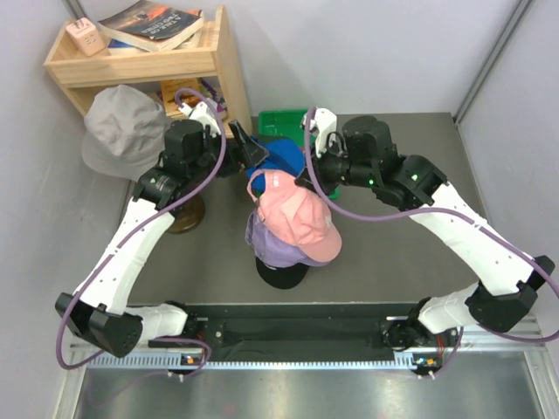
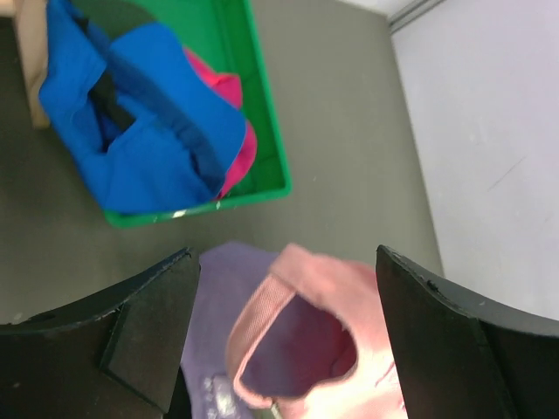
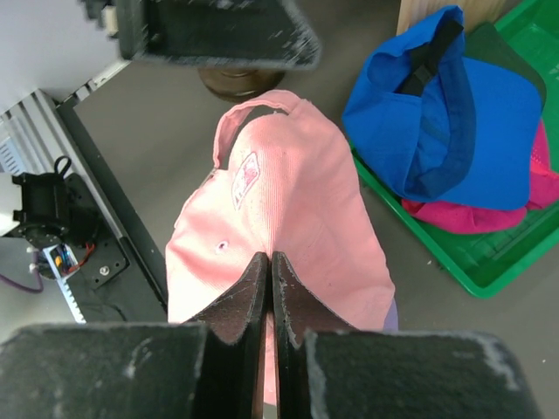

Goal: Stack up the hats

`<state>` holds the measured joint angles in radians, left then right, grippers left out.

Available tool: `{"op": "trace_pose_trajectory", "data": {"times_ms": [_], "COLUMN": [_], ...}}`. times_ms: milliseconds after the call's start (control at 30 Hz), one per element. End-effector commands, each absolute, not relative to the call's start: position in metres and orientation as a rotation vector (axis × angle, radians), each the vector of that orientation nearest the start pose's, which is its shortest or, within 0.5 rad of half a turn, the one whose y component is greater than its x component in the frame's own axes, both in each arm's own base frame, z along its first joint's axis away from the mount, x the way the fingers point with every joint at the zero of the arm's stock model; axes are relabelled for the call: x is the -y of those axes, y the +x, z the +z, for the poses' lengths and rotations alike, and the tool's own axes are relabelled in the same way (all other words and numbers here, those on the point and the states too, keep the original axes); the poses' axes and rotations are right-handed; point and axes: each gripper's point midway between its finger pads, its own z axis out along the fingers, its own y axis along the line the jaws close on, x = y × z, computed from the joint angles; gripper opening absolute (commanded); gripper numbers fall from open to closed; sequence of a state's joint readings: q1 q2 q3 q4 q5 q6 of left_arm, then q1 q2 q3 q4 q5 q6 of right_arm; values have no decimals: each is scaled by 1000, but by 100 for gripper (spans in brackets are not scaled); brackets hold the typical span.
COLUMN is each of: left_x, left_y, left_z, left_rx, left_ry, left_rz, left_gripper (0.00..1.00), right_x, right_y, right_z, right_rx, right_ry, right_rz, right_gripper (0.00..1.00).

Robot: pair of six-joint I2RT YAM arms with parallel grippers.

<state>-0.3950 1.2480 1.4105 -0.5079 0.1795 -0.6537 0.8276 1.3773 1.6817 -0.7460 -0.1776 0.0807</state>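
Stack, mid-frame: pink cap on lavender cap on black cap, three up | blue cap and magenta cap wait in green bin, top centre | left gripper spread wide above pink | right gripper pressed together over its crown, pinching fabric? cannot tell.

Between the left gripper's spread fingers, the pink cap is blurred and cut off by the lower edge. It hides most of the lavender cap. Beyond the right gripper, the blue cap covers most of the magenta cap. Whether the right gripper's closed fingers pinch any cloth cannot be told.
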Motion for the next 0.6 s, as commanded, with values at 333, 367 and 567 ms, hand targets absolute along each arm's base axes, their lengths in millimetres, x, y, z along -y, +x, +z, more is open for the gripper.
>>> {"op": "trace_pose_trajectory", "data": {"times_ms": [333, 367, 567], "left_x": [164, 165, 176], "left_y": [285, 283, 288], "left_z": [340, 337, 322], "left_rx": [-2077, -2086, -2156], "left_ry": [-124, -115, -63], "left_rz": [-722, -724, -745], "left_gripper": [89, 89, 85], "right_x": [-327, -328, -331], "right_y": [250, 250, 249], "right_z": [367, 367, 370], "right_rx": [-1846, -1847, -1841], "right_ry": [-861, -861, -862], "right_rz": [752, 755, 774], "right_gripper": [0, 0, 0]}}
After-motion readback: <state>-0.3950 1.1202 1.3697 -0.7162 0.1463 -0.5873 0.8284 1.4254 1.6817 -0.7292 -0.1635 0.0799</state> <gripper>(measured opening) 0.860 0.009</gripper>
